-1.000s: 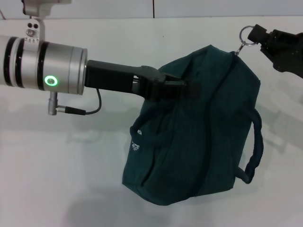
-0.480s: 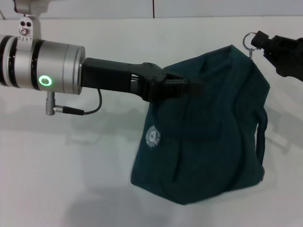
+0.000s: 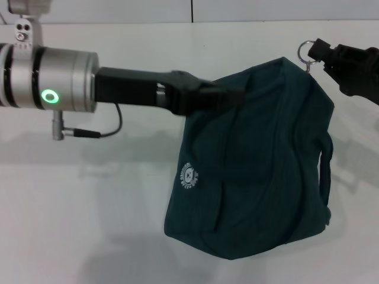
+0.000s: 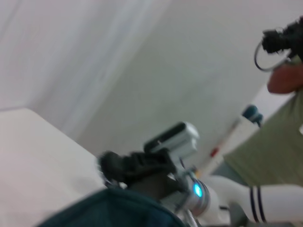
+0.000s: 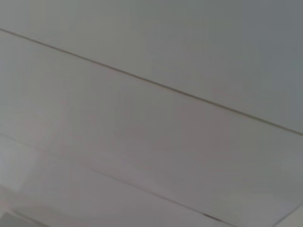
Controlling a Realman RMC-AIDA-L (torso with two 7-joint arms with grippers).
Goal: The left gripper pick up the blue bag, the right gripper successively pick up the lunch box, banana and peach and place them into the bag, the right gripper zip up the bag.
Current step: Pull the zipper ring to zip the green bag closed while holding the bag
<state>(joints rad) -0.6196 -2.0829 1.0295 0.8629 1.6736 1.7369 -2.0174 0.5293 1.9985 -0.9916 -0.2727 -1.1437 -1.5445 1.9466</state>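
Observation:
The blue bag (image 3: 260,160) hangs above the white table, its top closed and its round white logo (image 3: 189,176) facing me. My left gripper (image 3: 234,94) reaches in from the left and is shut in front of the bag. At the bag's upper right corner, my right gripper (image 3: 317,51) is shut on the ring zipper pull (image 3: 305,49). One padded handle (image 3: 324,171) droops down the right side. The left wrist view shows a strip of bag fabric (image 4: 113,210) with the right gripper (image 4: 116,165) beyond it. The lunch box, banana and peach are out of view.
The white table (image 3: 89,207) spreads under and to the left of the bag. A person in an olive shirt (image 4: 270,146) stands in the background of the left wrist view. The right wrist view holds only pale wall panels (image 5: 151,113).
The bag has swung right and turned, bringing its logo into full view. The left arm has lifted a little. The right gripper stays at the zipper ring.

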